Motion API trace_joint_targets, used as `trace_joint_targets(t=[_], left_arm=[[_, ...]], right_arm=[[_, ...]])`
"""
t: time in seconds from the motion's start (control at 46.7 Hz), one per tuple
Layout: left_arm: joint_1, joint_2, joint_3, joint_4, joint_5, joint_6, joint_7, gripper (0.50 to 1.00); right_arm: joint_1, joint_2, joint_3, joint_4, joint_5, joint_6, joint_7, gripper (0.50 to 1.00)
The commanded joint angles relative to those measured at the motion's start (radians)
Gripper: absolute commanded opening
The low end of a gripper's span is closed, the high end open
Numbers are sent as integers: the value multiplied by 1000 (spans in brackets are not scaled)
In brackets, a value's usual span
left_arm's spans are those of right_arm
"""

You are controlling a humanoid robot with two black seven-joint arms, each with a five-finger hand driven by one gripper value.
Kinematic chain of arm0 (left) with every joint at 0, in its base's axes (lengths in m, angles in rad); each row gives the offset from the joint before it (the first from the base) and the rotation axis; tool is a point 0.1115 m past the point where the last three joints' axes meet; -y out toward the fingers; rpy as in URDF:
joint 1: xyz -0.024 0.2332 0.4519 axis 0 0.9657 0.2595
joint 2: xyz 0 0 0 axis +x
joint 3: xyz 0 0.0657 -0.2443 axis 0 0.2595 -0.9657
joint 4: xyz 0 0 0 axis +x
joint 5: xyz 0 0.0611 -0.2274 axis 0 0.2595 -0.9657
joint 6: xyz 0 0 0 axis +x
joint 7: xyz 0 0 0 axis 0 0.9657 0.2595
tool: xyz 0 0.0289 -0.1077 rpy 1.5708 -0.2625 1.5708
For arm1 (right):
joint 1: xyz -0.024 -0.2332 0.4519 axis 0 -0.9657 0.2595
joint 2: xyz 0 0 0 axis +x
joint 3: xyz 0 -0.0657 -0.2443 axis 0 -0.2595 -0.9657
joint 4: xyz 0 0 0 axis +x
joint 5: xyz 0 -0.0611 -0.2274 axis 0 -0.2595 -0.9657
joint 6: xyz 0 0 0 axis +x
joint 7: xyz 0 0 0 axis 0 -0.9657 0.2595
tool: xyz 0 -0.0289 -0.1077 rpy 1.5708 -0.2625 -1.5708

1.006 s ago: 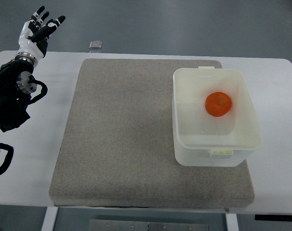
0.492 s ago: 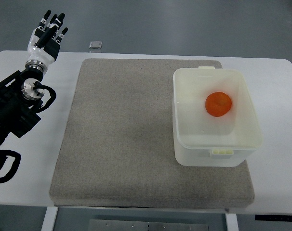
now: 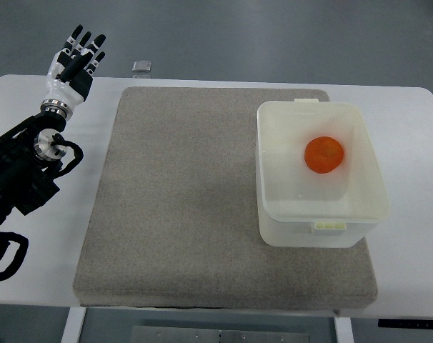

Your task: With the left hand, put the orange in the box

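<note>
Light was bright, even and diffuse, seemingly from overhead. Shadows were faint: a soft one lay under the mat's (image 3: 202,207) near edge and inside the box (image 3: 320,225). The white table (image 3: 409,236) looked nearly washed out, without hard glare. Focus was sharp throughout, with no motion blur and little edge distortion.
</note>
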Motion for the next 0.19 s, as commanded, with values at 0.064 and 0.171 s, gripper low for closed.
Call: trace_joint_targets(t=[0.064, 0.171], left_arm=[[5, 0, 2, 0, 9, -16, -2, 994], [5, -1, 1, 0, 9, -18, -4, 994]], right_arm=[[4, 0, 8, 0, 0, 3, 0, 926], [6, 0, 2, 2, 0, 3, 2, 926]])
